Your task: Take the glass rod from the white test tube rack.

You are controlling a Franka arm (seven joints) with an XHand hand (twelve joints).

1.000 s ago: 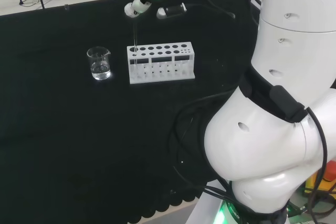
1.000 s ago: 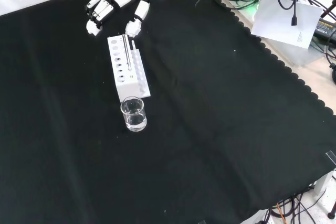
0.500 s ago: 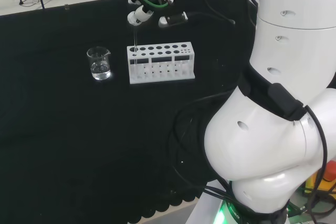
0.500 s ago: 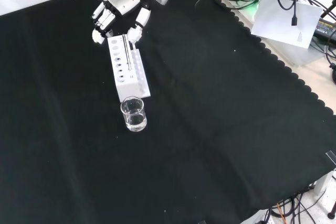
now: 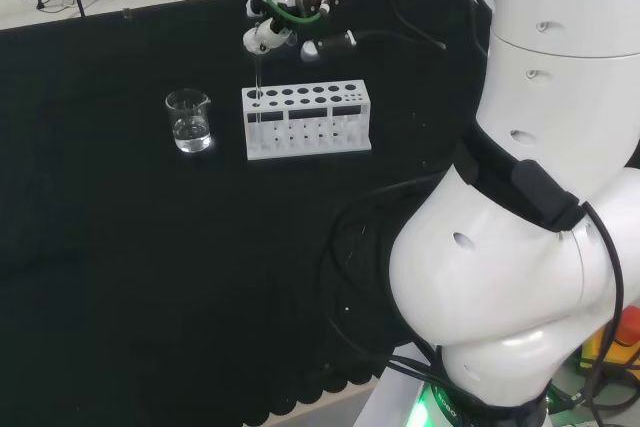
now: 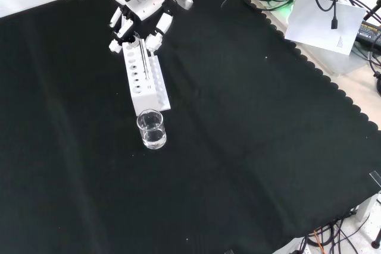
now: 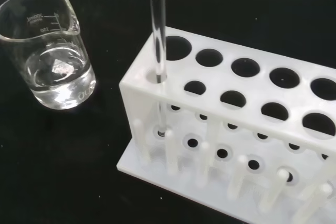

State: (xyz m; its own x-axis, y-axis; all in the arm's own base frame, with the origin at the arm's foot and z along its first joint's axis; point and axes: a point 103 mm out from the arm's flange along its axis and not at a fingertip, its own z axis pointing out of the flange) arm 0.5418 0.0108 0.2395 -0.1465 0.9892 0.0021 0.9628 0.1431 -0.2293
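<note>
White rack (image 5: 306,119) — black cloth (image 6: 250,141).

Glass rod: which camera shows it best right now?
The wrist view: the glass rod stands close and large in an end hole of the rack. The head view shows a faint line; the front view, a thin streak.

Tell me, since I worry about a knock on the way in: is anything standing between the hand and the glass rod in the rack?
Nothing visible does. The hand hangs right by the top of the glass rod, which stands in a corner hole of the white test tube rack. The beaker stands off beside the rack's end.
</note>
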